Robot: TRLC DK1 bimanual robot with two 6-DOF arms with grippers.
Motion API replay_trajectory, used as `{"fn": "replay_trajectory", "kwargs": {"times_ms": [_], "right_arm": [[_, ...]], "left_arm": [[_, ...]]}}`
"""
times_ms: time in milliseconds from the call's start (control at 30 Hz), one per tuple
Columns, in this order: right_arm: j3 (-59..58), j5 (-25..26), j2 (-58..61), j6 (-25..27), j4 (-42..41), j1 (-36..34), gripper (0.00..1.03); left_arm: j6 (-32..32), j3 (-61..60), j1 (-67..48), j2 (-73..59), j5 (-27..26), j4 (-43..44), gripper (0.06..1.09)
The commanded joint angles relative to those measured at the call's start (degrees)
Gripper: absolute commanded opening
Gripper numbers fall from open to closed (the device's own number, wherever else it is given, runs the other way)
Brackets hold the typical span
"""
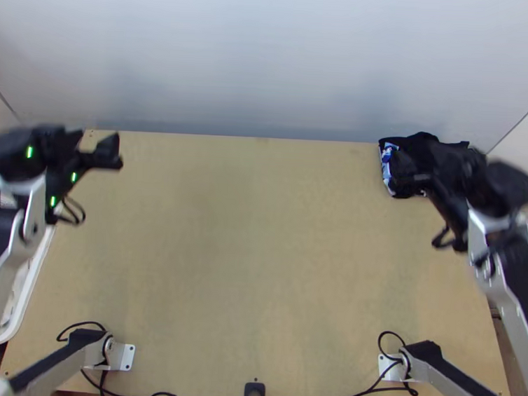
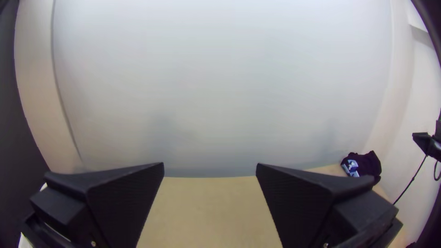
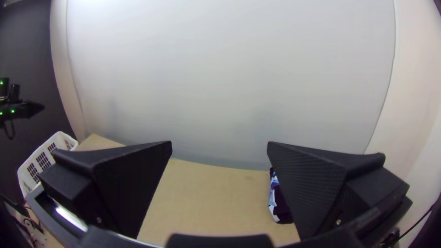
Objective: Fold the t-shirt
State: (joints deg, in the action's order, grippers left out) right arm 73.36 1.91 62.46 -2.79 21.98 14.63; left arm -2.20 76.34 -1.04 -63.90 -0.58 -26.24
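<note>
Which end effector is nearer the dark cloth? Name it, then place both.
Right. In the top view, the right end effector overlaps the dark cloth, far right; the left end effector is across the table, far left.

Wall (image 1: 270,51): brightly lit, palest toward the top in both wrist views; soft grey shadows low down; side edges bowed by fisheye distortion.
Table (image 1: 261,268): evenly lit in the top view, with faint, diffuse shading.
Shirt (image 1: 431,153): very dark; fold detail largely lost.
Left arm (image 1: 0,278): partly blurred in the top view.
Right arm (image 1: 509,279): blurred around its far end.
Green lights (image 1: 30,151): small, bright glow.
Metal strip (image 3: 71,218): white glare.
</note>
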Motion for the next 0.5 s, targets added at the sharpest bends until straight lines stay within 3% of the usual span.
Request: {"fn": "replay_trajectory", "kwargs": {"times_ms": [0,300,467], "right_arm": [[18.83,-0.77,18.23,0.06,12.39,0.66,0.96],[34.83,-3.14,29.3,-0.55,22.32,3.12,0.96],[40.37,-4.11,31.85,-1.08,24.78,5.14,0.96]], "left_arm": [[-0.53,16.13,-0.54,-14.76,0.14,-5.84,1.03],[-1.23,29.48,0.34,-26.28,6.03,-16.21,1.03],[-1.23,31.42,0.51,-26.98,6.29,-17.44,1.03]]}}
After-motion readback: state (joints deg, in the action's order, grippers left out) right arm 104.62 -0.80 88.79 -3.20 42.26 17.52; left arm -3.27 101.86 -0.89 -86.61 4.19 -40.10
